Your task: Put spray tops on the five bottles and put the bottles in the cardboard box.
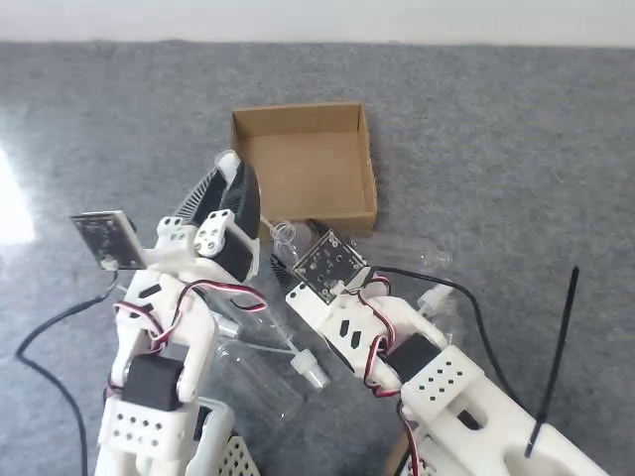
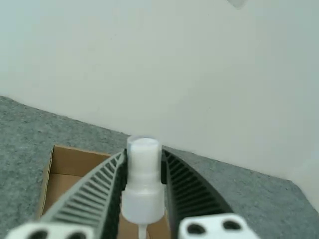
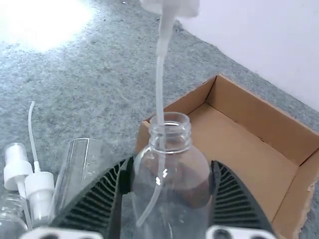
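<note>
holding the spray top [image 2: 143,194] clamped in my left claw [image 2: 143,155], its tube [image 3: 159,74] down the neck of the bottle [image 3: 169,134] my right claw [image 3: 170,169] grips, near the cardboard box [image 1: 303,164] toward the far edge of the bench [image 1: 516,129]; bottle's base cut off.

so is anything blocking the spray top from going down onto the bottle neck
Nothing visible does. The spray top sits above the bottle, and its tube runs down through the open neck.

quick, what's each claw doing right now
left claw: shut on spray top
right claw: shut on bottle
</note>
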Robot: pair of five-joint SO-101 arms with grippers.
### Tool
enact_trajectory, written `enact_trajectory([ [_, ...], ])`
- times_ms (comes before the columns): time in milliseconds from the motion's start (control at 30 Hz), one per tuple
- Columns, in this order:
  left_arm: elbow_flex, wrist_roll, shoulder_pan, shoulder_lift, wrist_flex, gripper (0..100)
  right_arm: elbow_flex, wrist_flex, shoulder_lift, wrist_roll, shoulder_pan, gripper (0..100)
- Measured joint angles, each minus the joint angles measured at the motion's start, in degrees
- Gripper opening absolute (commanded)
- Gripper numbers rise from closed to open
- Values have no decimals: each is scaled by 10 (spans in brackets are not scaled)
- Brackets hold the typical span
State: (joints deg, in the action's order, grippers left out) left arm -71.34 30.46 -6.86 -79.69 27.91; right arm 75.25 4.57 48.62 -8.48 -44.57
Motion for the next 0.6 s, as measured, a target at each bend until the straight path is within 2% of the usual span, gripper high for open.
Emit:
enact_trajectory([
  [133, -7, -18, -7, 0, 0, 43, 0, 0, 0, 41, 0, 130],
  [367, -20, -82, -35, 1, 0, 44, 0, 0, 0, 44, 0, 130],
  [600, -20, -97, -47, 0, 0, 47, 0, 0, 0, 47, 6, 130],
])
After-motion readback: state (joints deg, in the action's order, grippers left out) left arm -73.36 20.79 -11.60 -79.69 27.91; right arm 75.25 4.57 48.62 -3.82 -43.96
